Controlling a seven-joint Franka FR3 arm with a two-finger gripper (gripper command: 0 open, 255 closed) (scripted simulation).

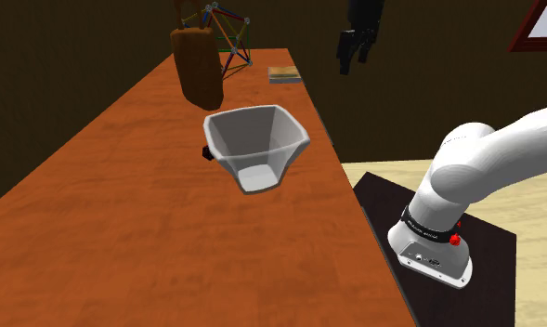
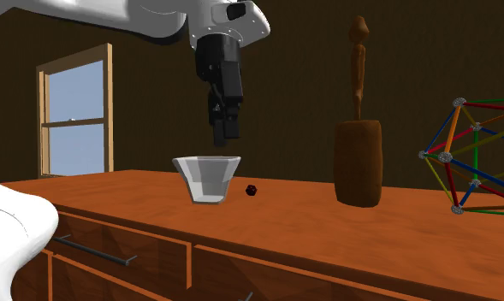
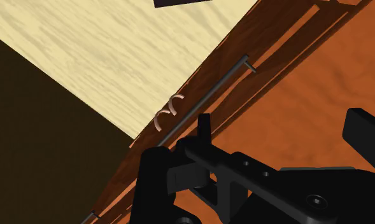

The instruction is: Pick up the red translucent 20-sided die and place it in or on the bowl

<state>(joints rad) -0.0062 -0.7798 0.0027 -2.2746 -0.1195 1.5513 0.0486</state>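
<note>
Gripping end: your gripper [image 2: 222, 137] hangs high in the air with its two black fingers apart and nothing between them, so it has hold of nothing.
Die: the small die [image 1: 207, 151] reads dark, nearly black. It rests on the table [image 1: 123, 214] just beside the bowl's wall, on the shoulder view's left. You cannot tell whether it touches the wall.
Bowl: the pale, see-through bowl [image 1: 255, 149] stands upright mid-table and empty, its rim flaring wider than its base.
Gripper's place: in the shoulder view it sits above the table's right edge, well apart from the die. The wrist view looks down on a drawer handle [image 3: 205, 102] and the floor [image 3: 90, 57].
Step in hand: by the look of it the approach is not yet done. You have to cross over the bowl and come down on its far side.
Risk, rim: the flared rim reaches out toward the die, so a finger coming straight down may strike it and shove or tip the bowl.
Risk, grip: the die is small and faceted. Pads closing off-centre could squirt it away, and it could roll.
Risk, neighbours: the tall brown wooden piece [image 1: 199, 65] stands beyond the bowl, and a wide swing could knock it.
Risk, release: letting go from high up may bounce the die out of the bowl.
</note>
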